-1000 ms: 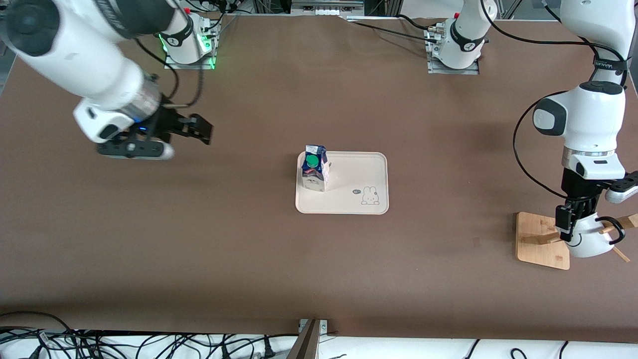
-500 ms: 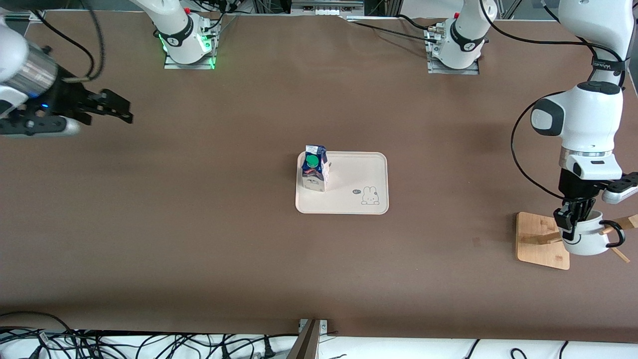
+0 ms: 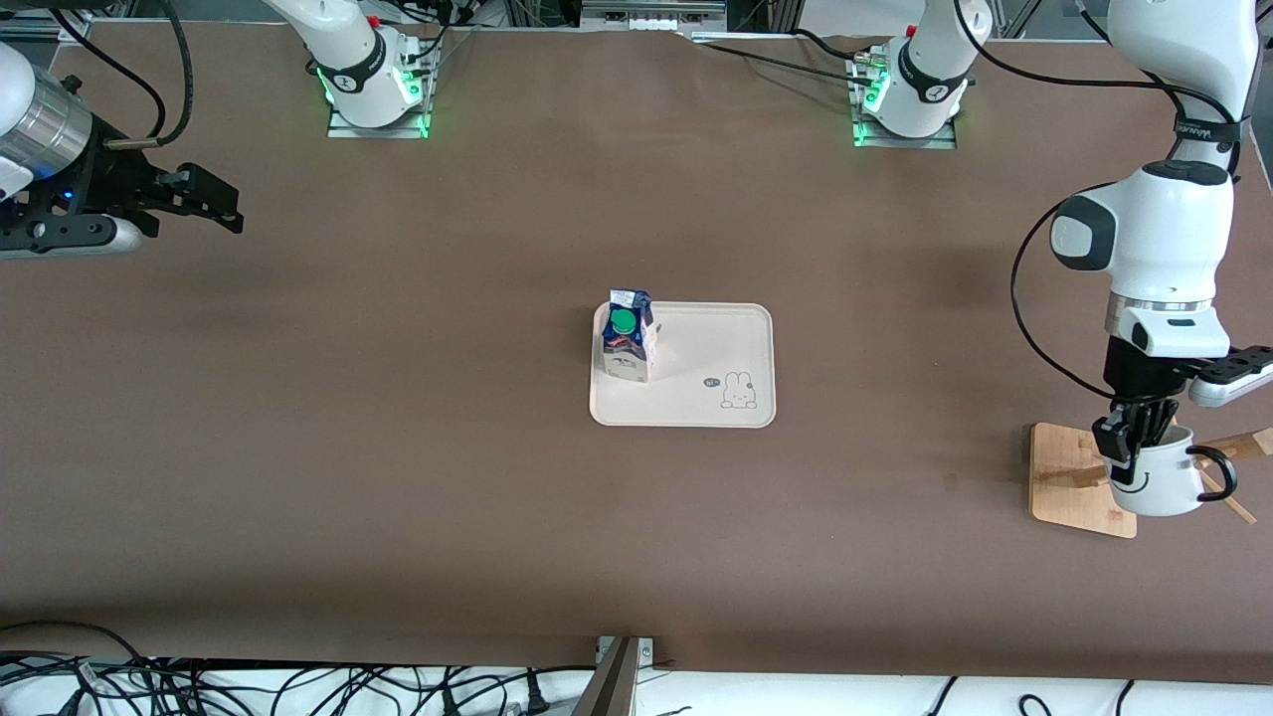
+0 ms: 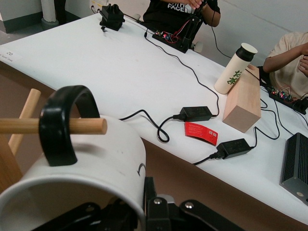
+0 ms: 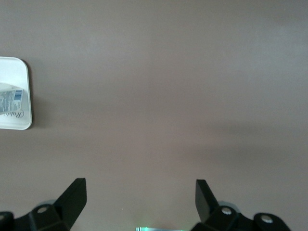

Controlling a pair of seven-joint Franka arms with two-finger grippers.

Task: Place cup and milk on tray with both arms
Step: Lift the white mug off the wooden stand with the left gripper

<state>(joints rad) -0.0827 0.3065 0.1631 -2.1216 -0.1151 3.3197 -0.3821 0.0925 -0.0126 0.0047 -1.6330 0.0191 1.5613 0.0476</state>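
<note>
The white cup (image 3: 1162, 484) hangs at the wooden rack by the left arm's end of the table. Its black handle (image 4: 61, 121) is looped around a peg (image 4: 86, 126). My left gripper (image 3: 1130, 445) points slantwise down and is shut on the cup's rim (image 4: 96, 179), one finger (image 4: 150, 195) outside the wall and the other inside. The milk (image 3: 628, 347) stands upright on the cream tray (image 3: 718, 341), at the tray's edge toward the right arm's end. My right gripper (image 3: 221, 205) hangs open and holds nothing over bare table at the right arm's end. In the right wrist view it (image 5: 140, 193) sees the tray (image 5: 20, 86) and the milk (image 5: 9, 99) far off.
The bamboo rack base (image 3: 1066, 475) lies under the cup, with pegs sticking out toward the table's edge. Both arm bases (image 3: 370, 89) (image 3: 907, 99) stand along the table's back edge. Cables (image 3: 199, 686) run along the edge nearest the front camera.
My left gripper has shut on the cup's rim and shifted the cup slightly toward the tray. My right arm has drawn away from the tray to its own end of the table.
</note>
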